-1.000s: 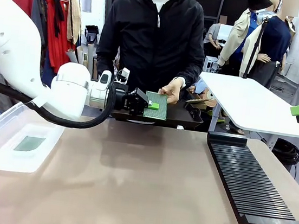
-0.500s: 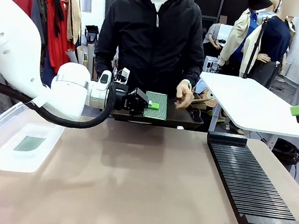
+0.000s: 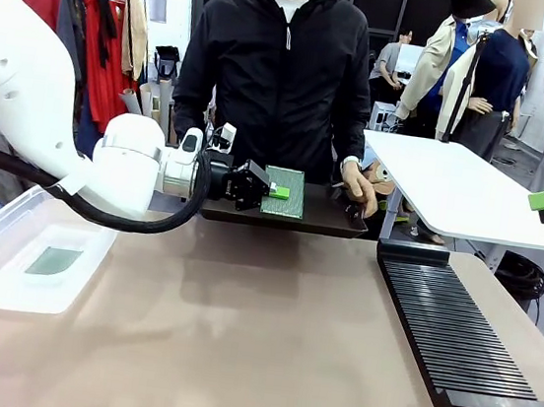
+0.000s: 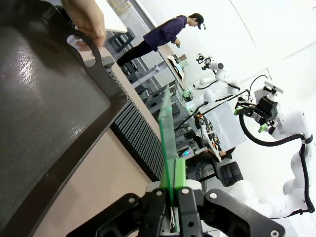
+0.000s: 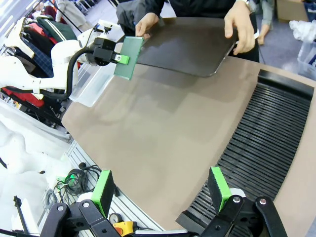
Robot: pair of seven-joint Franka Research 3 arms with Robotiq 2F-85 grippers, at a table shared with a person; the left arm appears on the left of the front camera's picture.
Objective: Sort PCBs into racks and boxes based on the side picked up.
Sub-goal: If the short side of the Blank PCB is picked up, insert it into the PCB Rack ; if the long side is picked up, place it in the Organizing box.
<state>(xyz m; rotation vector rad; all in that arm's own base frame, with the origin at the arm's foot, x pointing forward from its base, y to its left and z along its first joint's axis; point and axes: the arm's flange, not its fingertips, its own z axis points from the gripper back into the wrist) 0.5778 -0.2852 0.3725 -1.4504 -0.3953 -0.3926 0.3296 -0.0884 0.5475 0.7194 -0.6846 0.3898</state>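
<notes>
1. PCBs counted: two; one green PCB (image 3: pixel 284 192) is pinched upright between the green pads of the left gripper (image 3: pixel 272 191), held over the far edge of the table (image 3: pixel 236 338) in front of the person; the left wrist view shows it edge-on, a thin board (image 4: pixel 166 143) rising from between the closed-in fingers (image 4: pixel 180 170); the right wrist view shows its plain dark green face (image 5: pixel 128 57).
2. The second PCB (image 3: pixel 53 260) lies flat on the bottom of the box (image 3: pixel 4 280).
3. Boxes counted: one; clear tub at the near left of the table; seen beside the left arm in the right wrist view (image 5: pixel 96 81).
4. Racks counted: one; black slotted rack (image 3: pixel 455 330) along the right side of the table, running near to far, raised lip at the near end; its slots hold no board (image 5: pixel 261 138).
5. Dark shallow tray (image 3: pixel 320 214): one, at the far edge of the table, just behind the held PCB; the person's hands (image 5: pixel 240 27) grip its rim on either side, the other hand (image 5: pixel 146 23) near the held board.
6. Right gripper (image 5: pixel 160 190): jaws spread wide, nothing between the pads; it hovers above the near right of the table, by the rack's near end.
</notes>
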